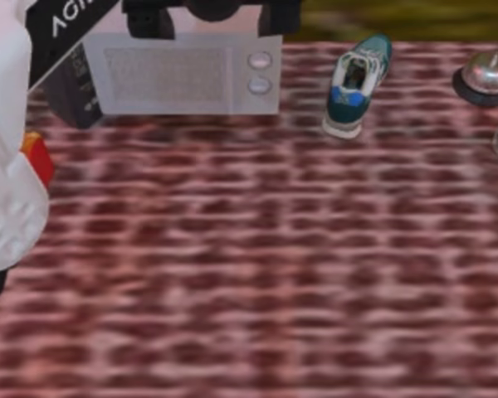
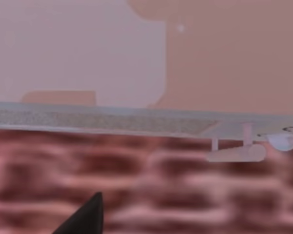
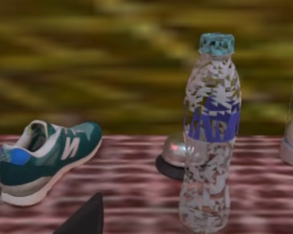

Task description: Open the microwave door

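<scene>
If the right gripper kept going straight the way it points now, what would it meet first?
Probably the plastic bottle, standing nearest in the right wrist view, though it sits slightly off-centre. The bell is behind it and the sneaker is off to the side. Depth is unclear, so this is a guess.

Top view looks down; right wrist, low, shares its sneaker (image 1: 357, 83).

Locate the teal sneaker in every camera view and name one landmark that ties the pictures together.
Top view: the teal sneaker lies near the table's far edge, right of the microwave and left of the silver bell.
Left wrist view: not in it; only the microwave door and the cloth show.
Right wrist view: the sneaker sits on the cloth, the bell farther along.
Shared landmark: the red-patterned tablecloth.
</scene>
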Controlling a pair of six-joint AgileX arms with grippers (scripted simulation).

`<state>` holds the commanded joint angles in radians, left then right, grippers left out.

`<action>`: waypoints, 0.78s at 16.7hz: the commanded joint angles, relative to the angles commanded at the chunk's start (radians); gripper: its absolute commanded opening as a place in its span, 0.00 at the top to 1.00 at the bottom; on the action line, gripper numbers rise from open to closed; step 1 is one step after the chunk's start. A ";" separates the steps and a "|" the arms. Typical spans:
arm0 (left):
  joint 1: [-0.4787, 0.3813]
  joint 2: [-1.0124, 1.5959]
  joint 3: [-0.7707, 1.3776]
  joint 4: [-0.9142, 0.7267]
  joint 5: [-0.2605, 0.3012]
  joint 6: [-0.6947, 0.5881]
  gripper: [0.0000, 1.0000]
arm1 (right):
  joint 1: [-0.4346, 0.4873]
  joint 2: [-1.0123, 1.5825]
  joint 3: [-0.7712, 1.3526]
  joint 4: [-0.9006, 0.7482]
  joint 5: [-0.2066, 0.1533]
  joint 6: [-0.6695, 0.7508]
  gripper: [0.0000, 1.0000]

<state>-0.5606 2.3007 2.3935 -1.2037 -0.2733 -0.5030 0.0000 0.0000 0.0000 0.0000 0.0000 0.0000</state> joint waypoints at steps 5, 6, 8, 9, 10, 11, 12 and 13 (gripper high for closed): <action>0.018 0.044 -0.026 0.074 0.009 0.017 0.00 | 0.000 0.000 0.000 0.000 0.000 0.000 0.00; 0.025 0.064 -0.036 0.108 0.012 0.024 0.00 | 0.000 0.000 0.000 0.000 0.000 0.000 0.00; 0.038 0.102 -0.057 0.173 0.019 0.036 0.00 | 0.000 0.000 0.000 0.000 0.000 0.000 0.00; 0.042 0.116 -0.063 0.191 0.021 0.040 0.00 | 0.000 0.000 0.000 0.000 0.000 0.000 0.00; 0.044 0.122 -0.066 0.199 0.022 0.042 0.00 | 0.000 0.000 0.000 0.000 0.000 0.000 0.00; 0.044 0.122 -0.066 0.200 0.022 0.042 0.00 | 0.000 0.000 0.000 0.000 0.000 0.000 0.00; 0.044 0.122 -0.066 0.200 0.022 0.042 0.00 | 0.000 0.000 0.000 0.000 0.000 0.000 0.00; 0.044 0.122 -0.066 0.200 0.022 0.042 0.00 | 0.000 0.000 0.000 0.000 0.000 0.000 0.00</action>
<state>-0.5163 2.4231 2.3273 -1.0041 -0.2516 -0.4612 0.0000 0.0000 0.0000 0.0000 0.0000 0.0000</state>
